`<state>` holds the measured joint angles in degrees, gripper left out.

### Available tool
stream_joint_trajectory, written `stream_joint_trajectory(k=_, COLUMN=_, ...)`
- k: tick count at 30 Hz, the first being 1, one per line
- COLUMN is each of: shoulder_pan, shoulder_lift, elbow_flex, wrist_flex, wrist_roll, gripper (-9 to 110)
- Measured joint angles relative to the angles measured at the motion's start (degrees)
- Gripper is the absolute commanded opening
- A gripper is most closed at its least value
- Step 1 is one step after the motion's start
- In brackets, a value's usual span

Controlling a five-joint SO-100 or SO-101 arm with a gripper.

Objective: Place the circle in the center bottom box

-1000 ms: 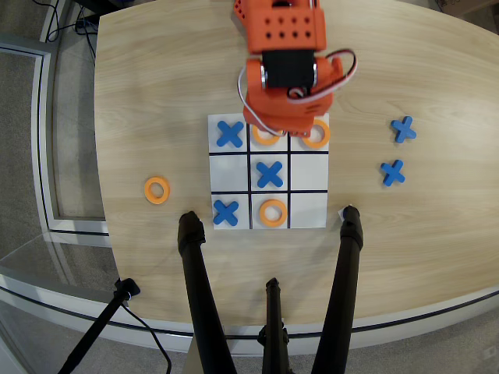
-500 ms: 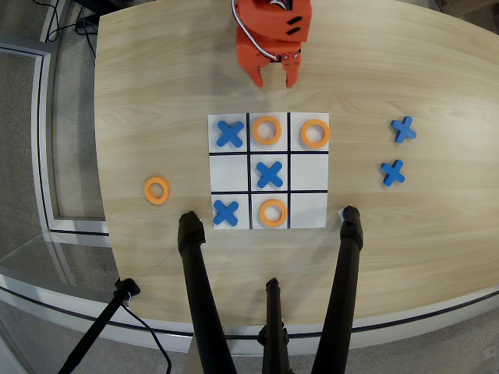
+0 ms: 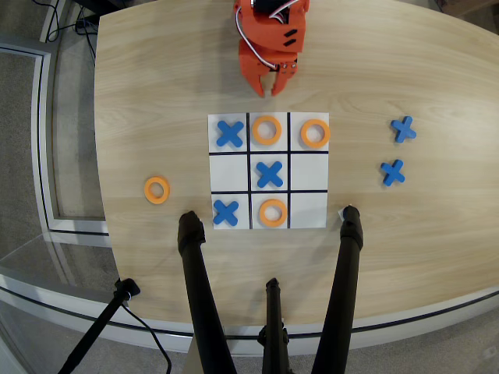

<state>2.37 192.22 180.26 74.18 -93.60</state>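
Observation:
In the overhead view the circle (image 3: 256, 130), a flat orange ring, lies inside the center top box (image 3: 254, 147), the middle cell of the board row nearest the orange arm. My gripper (image 3: 267, 90) hangs above bare table just beyond that row, pulled back toward the base. Its fingers are slightly open, with nothing between them. It touches neither the ring nor the board (image 3: 309, 173).
Two more orange rings lie on the board (image 3: 305, 133) (image 3: 263, 213), and one ring (image 3: 147, 190) lies loose on the table's left. Three blue X pieces (image 3: 229, 133) (image 3: 269, 174) (image 3: 225, 212) fill cells; two X pieces (image 3: 402, 128) (image 3: 392, 172) lie at right. Black tripod legs (image 3: 199, 296) cross the near edge.
The gripper moved off the circle's cell and drew back toward the base, leaving the ring lying uncovered in the cell. Since half a second ago it has barely moved.

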Motion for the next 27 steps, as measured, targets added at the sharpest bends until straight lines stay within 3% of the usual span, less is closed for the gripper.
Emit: stream_joint_trajectory(k=27, shoulder_pan=-5.19, shoulder_lift=0.00, elbow_flex=0.00, wrist_flex=2.64, wrist_roll=0.18, gripper=0)
